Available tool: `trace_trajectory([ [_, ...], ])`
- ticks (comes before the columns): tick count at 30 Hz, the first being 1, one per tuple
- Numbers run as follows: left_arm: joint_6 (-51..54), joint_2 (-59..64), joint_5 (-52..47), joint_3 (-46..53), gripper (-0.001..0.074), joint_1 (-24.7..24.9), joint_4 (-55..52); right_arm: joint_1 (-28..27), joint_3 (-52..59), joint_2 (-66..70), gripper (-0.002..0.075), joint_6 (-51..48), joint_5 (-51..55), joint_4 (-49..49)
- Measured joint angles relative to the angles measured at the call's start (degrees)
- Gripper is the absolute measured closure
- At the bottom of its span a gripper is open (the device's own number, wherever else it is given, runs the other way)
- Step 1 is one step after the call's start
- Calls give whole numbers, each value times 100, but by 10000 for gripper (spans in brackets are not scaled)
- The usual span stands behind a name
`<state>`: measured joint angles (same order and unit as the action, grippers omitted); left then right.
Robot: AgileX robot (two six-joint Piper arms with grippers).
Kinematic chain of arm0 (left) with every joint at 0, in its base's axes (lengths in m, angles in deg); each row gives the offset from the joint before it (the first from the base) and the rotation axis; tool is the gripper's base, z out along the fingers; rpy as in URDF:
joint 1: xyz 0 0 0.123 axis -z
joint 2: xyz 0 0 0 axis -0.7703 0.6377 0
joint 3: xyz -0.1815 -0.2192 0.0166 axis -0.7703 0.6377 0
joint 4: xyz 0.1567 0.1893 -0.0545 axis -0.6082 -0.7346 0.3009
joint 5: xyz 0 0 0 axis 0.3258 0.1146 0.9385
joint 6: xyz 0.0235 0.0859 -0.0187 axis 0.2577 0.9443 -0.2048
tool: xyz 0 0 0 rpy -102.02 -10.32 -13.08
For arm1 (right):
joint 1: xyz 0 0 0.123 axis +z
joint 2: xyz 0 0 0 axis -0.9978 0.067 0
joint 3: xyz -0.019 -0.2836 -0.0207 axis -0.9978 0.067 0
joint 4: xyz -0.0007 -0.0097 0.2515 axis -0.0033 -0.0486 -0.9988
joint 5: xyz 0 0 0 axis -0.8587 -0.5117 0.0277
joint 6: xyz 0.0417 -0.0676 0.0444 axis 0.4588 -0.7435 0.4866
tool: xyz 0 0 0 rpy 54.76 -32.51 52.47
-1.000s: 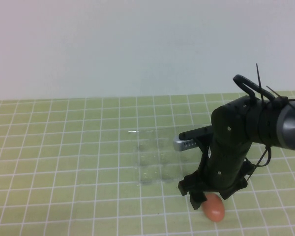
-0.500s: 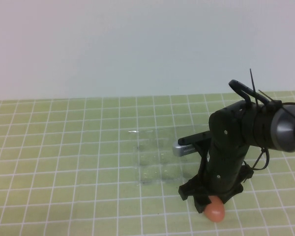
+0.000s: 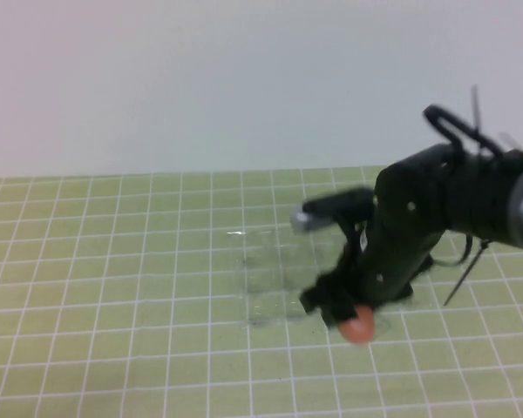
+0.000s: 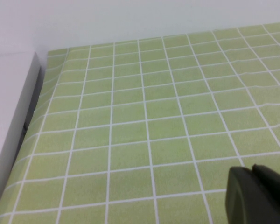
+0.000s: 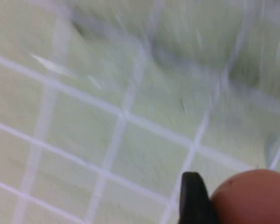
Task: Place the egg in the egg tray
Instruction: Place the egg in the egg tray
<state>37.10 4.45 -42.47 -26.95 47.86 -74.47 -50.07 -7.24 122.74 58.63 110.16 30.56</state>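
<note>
My right gripper [image 3: 350,320] is shut on the orange-brown egg [image 3: 358,326] and holds it above the mat, just right of the clear egg tray [image 3: 266,277]. The tray shows only as faint glints near the middle of the green gridded mat. In the right wrist view the egg [image 5: 252,198] sits against one black finger [image 5: 192,198], with the blurred tray [image 5: 177,51] beyond it. My left gripper [image 4: 259,193] shows only in the left wrist view, its two dark fingers pressed together over bare mat, holding nothing.
The green gridded mat [image 3: 113,261] covers the table. A white wall runs along its far edge. In the left wrist view a white raised border [image 4: 9,121] lines one side of the mat.
My right gripper has lifted the egg off the mat and carried it left and farther from the front edge, toward the tray. The arm is blurred by motion.
</note>
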Motion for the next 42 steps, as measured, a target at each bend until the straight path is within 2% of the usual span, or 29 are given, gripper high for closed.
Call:
trace_trajectory([
  [3, 0, 0, 0, 0, 735, 0, 0, 129, 105, -506, 331, -59, -943, 157],
  [6, 0, 0, 0, 0, 735, 0, 0, 288, 557, -956, 331, -120, -2518, 56],
  [11, 0, 0, 0, 0, 735, 0, 0, 611, 1614, -954, 332, -1136, -4828, -1150],
  [17, 0, 0, 0, 0, 735, 0, 0, 985, 2421, -431, 332, -2018, -6533, -2213],
  [26, 0, 0, 0, 0, 735, 0, 0, 1052, 2562, -128, 333, -2126, -7684, -2481],
  [42, 0, 0, 0, 0, 735, 0, 0, 1052, 2562, 375, 333, -2171, -7999, -2320],
])
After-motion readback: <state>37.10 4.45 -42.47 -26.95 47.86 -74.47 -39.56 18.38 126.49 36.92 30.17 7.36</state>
